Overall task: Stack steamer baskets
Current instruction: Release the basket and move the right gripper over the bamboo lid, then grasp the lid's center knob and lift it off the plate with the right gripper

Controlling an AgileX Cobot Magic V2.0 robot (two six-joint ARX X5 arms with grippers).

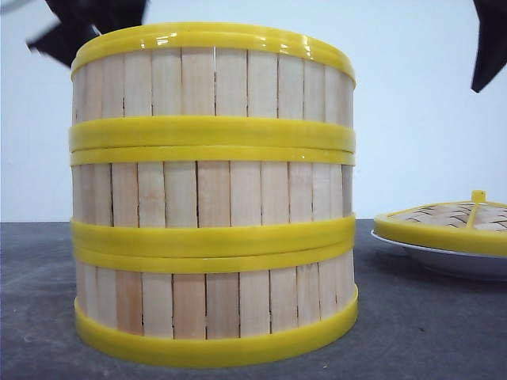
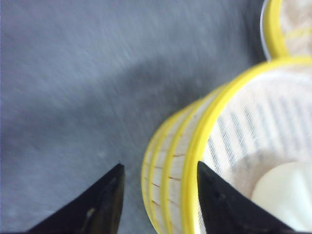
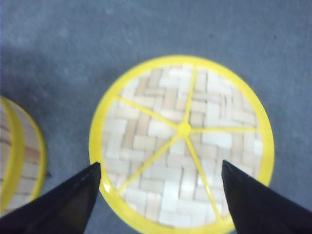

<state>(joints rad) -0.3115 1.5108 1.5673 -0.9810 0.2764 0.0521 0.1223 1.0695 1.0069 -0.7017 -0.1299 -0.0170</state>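
Three steamer baskets stand in one stack point(image 1: 212, 198) close to the front camera, pale slat walls between yellow rims. From the left wrist the stack point(image 2: 195, 161) shows from above, with a pale rounded thing point(image 2: 282, 190) inside the top basket. My left gripper point(image 2: 160, 170) is open above the top rim, one finger over the inside, the other outside the wall. Its dark fingers point(image 1: 71, 28) show at the front view's top left. My right gripper point(image 3: 161, 168) is open above the woven lid point(image 3: 183, 141); a dark finger point(image 1: 491, 39) shows at top right.
The flat woven lid with yellow rim and knob point(image 1: 455, 222) rests on a white shallow plate point(image 1: 444, 257) to the right of the stack. Dark grey tabletop point(image 1: 412, 324) lies all around. A white wall is behind.
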